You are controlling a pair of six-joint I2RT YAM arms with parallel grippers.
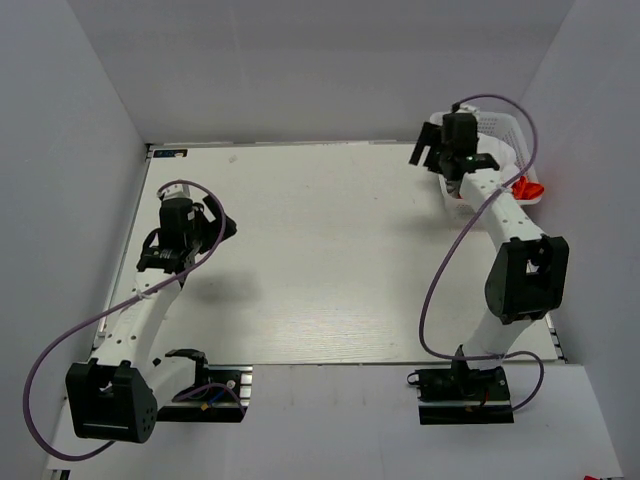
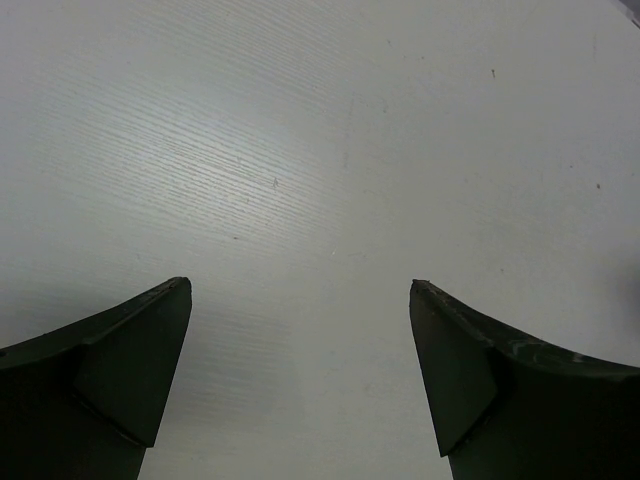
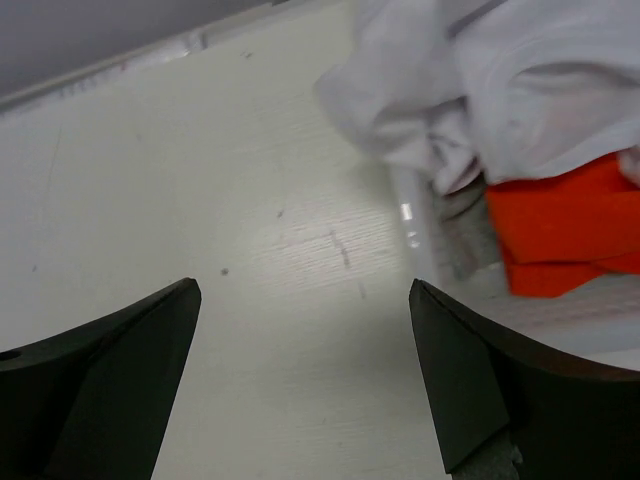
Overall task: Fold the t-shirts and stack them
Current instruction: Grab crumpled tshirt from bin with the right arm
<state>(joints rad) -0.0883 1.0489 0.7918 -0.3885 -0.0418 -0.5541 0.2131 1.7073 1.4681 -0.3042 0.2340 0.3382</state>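
The t-shirts lie bunched in a white lattice basket point(image 1: 503, 128) at the table's far right. In the right wrist view a crumpled white shirt point(image 3: 520, 80) spills over the basket's edge. A bright orange shirt point(image 3: 565, 230) lies below it, and a bit of grey shirt point(image 3: 462, 228) shows beside that. A bit of the orange shirt point(image 1: 527, 187) also shows in the top view. My right gripper point(image 1: 425, 152) point(image 3: 305, 285) is open and empty over the bare table just left of the basket. My left gripper point(image 1: 222, 226) point(image 2: 300, 285) is open and empty over the left side of the table.
The white table point(image 1: 320, 260) lies between grey walls on the left, back and right. The basket's near wall point(image 3: 410, 205) stands just right of my right gripper. The right arm's own link point(image 1: 500, 210) hides part of the basket.
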